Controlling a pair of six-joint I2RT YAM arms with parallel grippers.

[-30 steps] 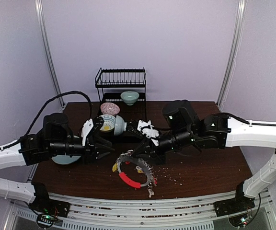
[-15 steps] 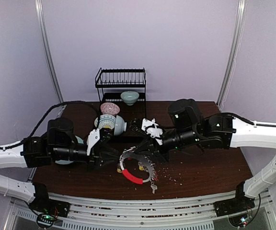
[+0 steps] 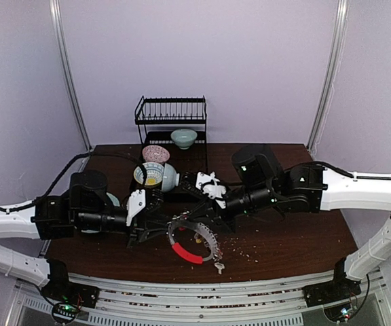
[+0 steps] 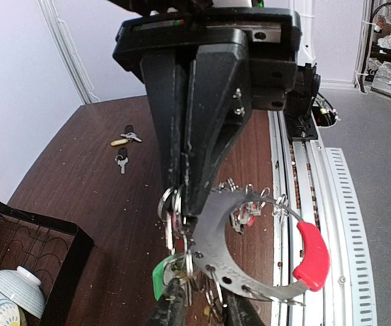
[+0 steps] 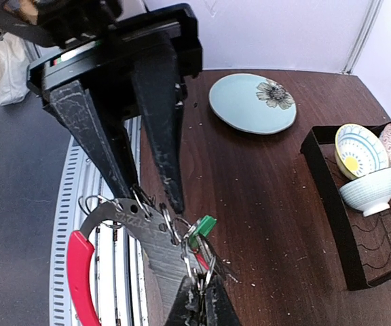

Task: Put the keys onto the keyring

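The keyring (image 3: 194, 243) is a flat metal crescent (image 4: 216, 251) with a red grip (image 4: 314, 255) and small rings, one carrying a green tag (image 5: 202, 227). My right gripper (image 5: 201, 299) is shut on the crescent and its bunch of rings, holding it above the table's front. It reaches in from the right (image 3: 194, 219). My left gripper (image 4: 201, 309) comes from the left (image 3: 163, 232). Its two fingers (image 5: 158, 129) are closed in on the crescent's other end, one on each side. Two loose keys (image 4: 122, 161) lie on the table beyond, one with a yellowish head (image 4: 119, 142).
A black dish rack (image 3: 172, 119) stands at the back with a bowl (image 3: 183, 138). Its tray (image 5: 331, 204) holds more bowls (image 5: 368, 190). A pale blue plate (image 5: 253, 102) lies at the left. Metal rails (image 4: 304, 170) run along the near edge. Crumbs dot the wood.
My left gripper has moved right to the keyring, and its jaws have narrowed around the crescent. The right gripper has kept its hold and shifted only slightly.
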